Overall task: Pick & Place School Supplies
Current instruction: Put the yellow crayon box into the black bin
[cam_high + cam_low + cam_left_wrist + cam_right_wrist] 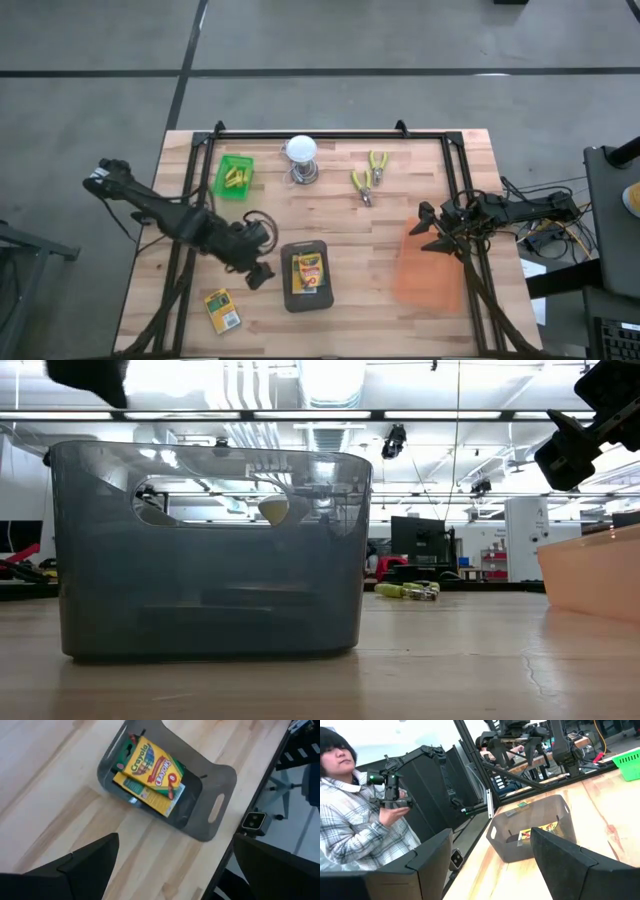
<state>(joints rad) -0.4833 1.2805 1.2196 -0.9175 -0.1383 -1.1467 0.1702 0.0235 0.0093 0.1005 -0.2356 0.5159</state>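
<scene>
One crayon box (223,310) lies flat on the bench (380,230) near the left gripper (258,274), jaws apart; others sit in the grey bin (287,300). Light, stiff card — best pinched across its narrow edges. The right gripper (428,228) waits with jaws apart.

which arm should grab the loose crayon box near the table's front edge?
Left, probably. Its hand, open and empty, hovers beside the grey bin, close to the loose crayon box. The right hand waits across the table by the orange bin.
</scene>
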